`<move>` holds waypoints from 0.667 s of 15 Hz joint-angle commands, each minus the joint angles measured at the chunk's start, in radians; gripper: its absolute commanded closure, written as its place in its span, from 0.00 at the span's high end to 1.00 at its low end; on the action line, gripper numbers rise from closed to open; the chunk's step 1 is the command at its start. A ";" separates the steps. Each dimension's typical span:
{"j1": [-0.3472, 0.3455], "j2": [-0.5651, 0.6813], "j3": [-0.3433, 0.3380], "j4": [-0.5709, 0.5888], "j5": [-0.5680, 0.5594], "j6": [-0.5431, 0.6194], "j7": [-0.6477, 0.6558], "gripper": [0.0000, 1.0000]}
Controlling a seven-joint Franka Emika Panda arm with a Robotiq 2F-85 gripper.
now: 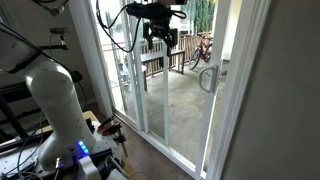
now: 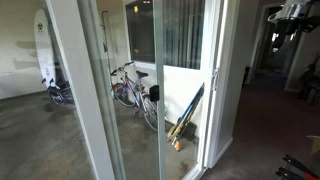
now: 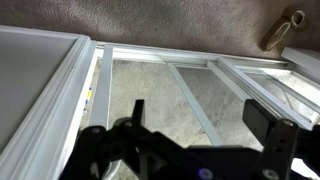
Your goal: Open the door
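Hovering high with its fingers spread and empty, the gripper (image 1: 160, 38) is on the approach, well above the grey handle (image 1: 207, 78) at the edge of the door (image 1: 190, 112), so next it must drop and hook that loop.

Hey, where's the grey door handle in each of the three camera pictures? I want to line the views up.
In an exterior view: the handle is right of centre, just above mid-height.
In an exterior view: the handle is right of centre, at mid-height.
Wrist view: a loop at the bottom edge, left of centre, apparently the handle.
Shared landmark: the bicycle outside, in both exterior views; not in the wrist view.
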State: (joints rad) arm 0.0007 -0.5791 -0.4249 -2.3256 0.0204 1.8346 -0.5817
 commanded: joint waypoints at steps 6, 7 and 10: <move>-0.043 0.028 -0.003 0.018 0.020 0.012 -0.065 1.00; -0.045 0.037 -0.015 0.029 0.021 0.011 -0.079 1.00; -0.049 0.099 -0.075 0.111 0.057 -0.002 -0.147 1.00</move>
State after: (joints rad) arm -0.0292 -0.5615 -0.4589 -2.3020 0.0278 1.8406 -0.6335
